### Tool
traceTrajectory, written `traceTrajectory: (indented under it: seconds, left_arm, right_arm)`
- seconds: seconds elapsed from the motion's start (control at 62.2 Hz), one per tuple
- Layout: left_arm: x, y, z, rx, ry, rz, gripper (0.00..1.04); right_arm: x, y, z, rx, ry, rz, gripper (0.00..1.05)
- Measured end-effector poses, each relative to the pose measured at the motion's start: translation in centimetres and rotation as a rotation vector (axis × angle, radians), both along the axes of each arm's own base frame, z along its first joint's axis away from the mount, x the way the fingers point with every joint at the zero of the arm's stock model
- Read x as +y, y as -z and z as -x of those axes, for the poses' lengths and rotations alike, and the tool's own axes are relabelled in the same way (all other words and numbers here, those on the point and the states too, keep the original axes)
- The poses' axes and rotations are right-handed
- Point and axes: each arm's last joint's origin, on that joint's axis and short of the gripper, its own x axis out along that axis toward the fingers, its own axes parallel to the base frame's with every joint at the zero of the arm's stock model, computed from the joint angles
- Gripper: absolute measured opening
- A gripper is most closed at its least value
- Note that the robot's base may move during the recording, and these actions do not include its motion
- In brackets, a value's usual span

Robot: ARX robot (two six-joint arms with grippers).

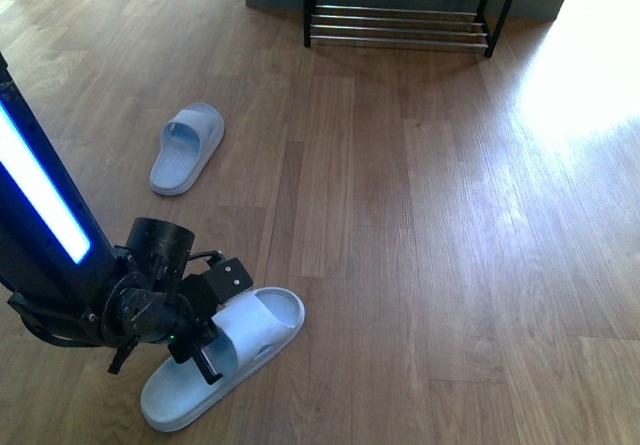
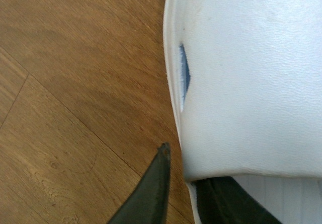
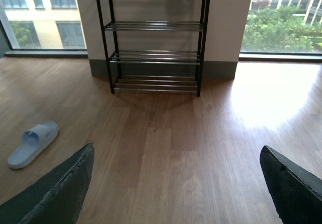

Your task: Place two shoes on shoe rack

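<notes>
**Entry: pickup of first slide**

- **Step in hand:** grasp of the near slide (image 1: 250, 335); neither slide is on the rack (image 1: 400, 27) yet.
- **Left claw (image 1: 205, 350):** low over the near slide, jaws apart and straddling its side. In the left wrist view one finger (image 2: 151, 194) stands outside with a sliver of floor (image 1: 450, 265) between it and the wall. The other is tucked under the strap (image 2: 251, 83). Judged not yet clamped.
- **Right claw (image 3: 176, 148):** jaws wide apart, nothing between them, facing the rack.
- **Near slide:** pale blue rubber, sole down on the floor close to the robot's left side, toe pointing away and to the right. The strap is broad and smooth, with a small slit vent near its edge.
- **Far slide (image 1: 187, 147):** same make, flat on the floor further off to the left, well apart from the first.
- **Rack:** black frame with chrome bar tiers against the far wall, well apart from both slides. Lower tiers bare; something white-soled sits on the top tier.
- **Next move calls for:** closing on the strap wall, a lift clear of the floor, then a long carry to the rack. The rubber is likely to flex, so a firm pinch is needed.
</notes>
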Motion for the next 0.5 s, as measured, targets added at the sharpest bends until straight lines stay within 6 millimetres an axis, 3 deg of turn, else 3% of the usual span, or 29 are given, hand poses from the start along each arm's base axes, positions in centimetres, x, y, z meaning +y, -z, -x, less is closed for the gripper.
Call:
traceTrajectory:
  seconds: [0.096,0.257,0.322,0.482,0.498]
  left_arm:
    - [0.4,0.0,-0.1,-0.007,-0.023,-0.003,0.01]
    - [1.8,-1.5,-0.3,-0.041,-0.106,-0.011,0.02]
    - [2.8,-3.7,-0.7,-0.072,-0.179,-0.005,0.02]
    - [5.5,-11.9,-2.7,-0.289,-0.430,0.040,0.02]
    - [6.0,-13.7,-2.9,-0.347,-0.476,0.049,0.02]
  right_arm:
    - [0.0,0.0,0.0,0.000,0.000,0.000,0.95]
    - [0.0,0.0,0.0,0.000,0.000,0.000,0.95]
    - [0.0,0.0,0.0,0.000,0.000,0.000,0.95]
    - [0.0,0.0,0.0,0.000,0.000,0.000,0.95]
    - [0.0,0.0,0.0,0.000,0.000,0.000,0.95]
